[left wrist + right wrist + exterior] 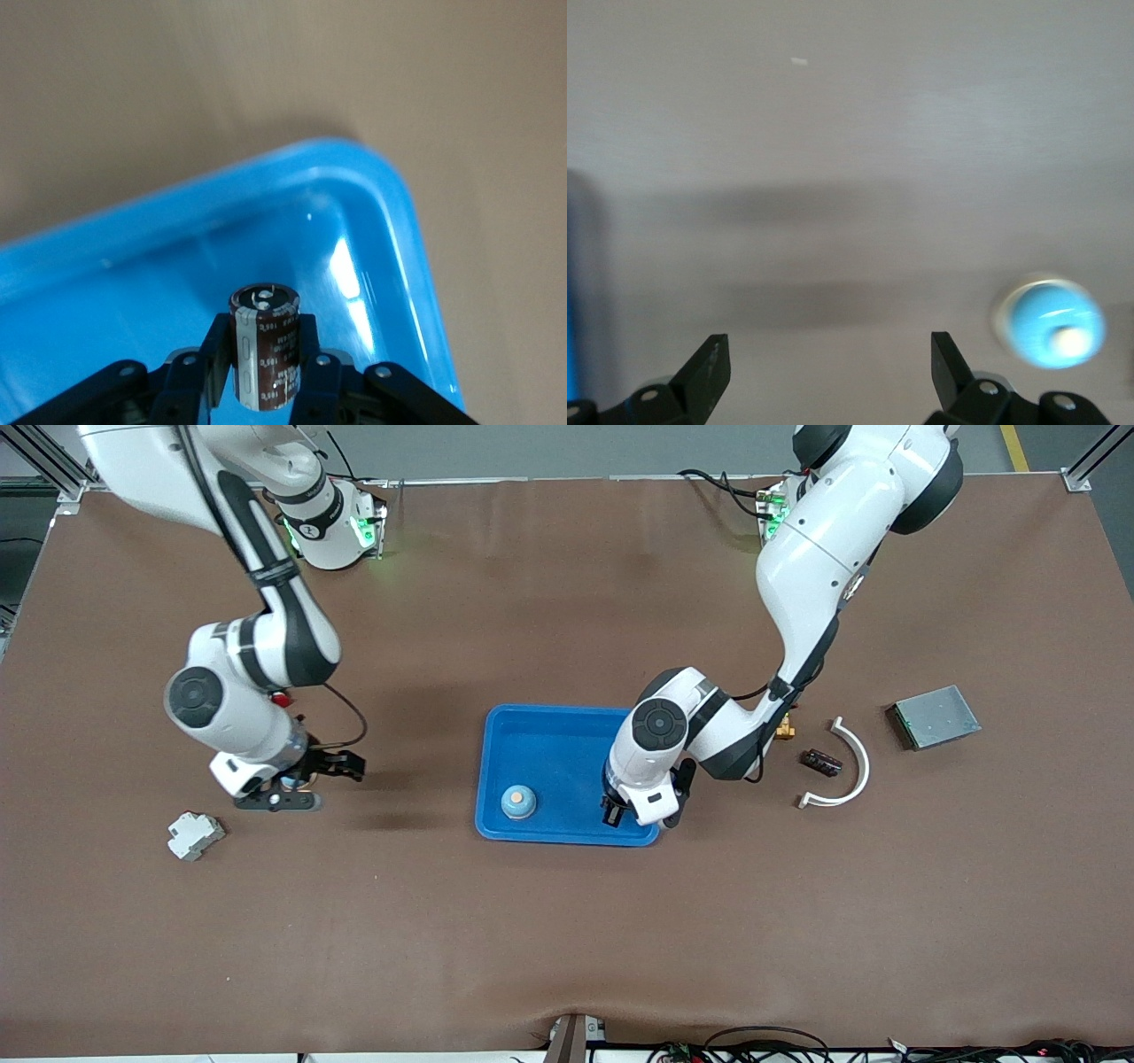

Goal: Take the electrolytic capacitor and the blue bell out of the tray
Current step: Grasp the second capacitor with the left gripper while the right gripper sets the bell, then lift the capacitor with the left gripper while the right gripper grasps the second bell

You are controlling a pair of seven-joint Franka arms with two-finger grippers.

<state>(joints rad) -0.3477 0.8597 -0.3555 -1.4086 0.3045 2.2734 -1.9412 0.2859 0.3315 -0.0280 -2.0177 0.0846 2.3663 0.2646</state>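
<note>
Left gripper (pixel 263 367) jaws clamped mid-body on the electrolytic capacitor (pixel 264 345) in the tray (pixel 403 221): rigid, light, slick sleeve. Right gripper (pixel 824 363) moved, jaws apart, over bare surface (pixel 567 939).

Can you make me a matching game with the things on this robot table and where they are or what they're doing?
Things:
1. capacitor
2. bell
3. right gripper
4. grey plate

Places or states:
A. open, over the brown table
B. sitting in the blue tray
C. on the table toward the left arm's end
D. pinched by the left gripper

Pairs: 1-D, 2-B, 3-A, 4-C
</note>
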